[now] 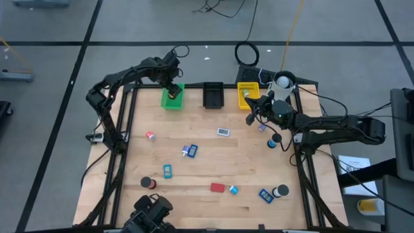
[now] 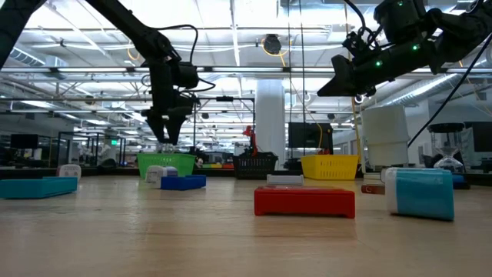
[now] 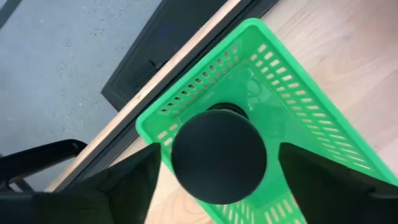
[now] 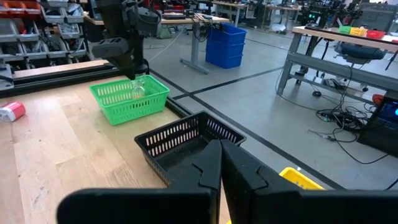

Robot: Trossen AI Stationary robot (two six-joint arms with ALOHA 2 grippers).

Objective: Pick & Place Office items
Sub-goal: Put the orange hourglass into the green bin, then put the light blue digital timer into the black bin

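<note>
The wooden bench (image 1: 207,162) carries three small trays in a row along its far edge: the green tray (image 1: 173,98) at the left, the black tray (image 1: 213,95) in the middle and the yellow tray (image 1: 248,94) at the right, and they seem to be the goals for sorting. The left tool (image 1: 171,88) hangs directly over the green tray with its fingers (image 3: 118,186) spread wide on both sides of a sand timer with a dark round cap (image 3: 219,155), and nothing is clamped between them. I judge that the tool stands so high and so centred because it lets this timer go into the tray; whether the timer already lies on the tray floor or is a little above it, I cannot tell. In the left wrist view the timer looks like a flat black disc with a smooth matt top, wider than the part below it. The right tool (image 1: 251,117) waits above the bench near the yellow tray, with its two fingers closed together and holding nothing, probably to keep out of the way. The other office items are spread on the open wood: a red block (image 1: 217,188), a blue block (image 1: 265,195), a sand timer with dark caps (image 1: 147,184), a small white and red piece (image 1: 150,136), some close together and none yet sorted.
</note>
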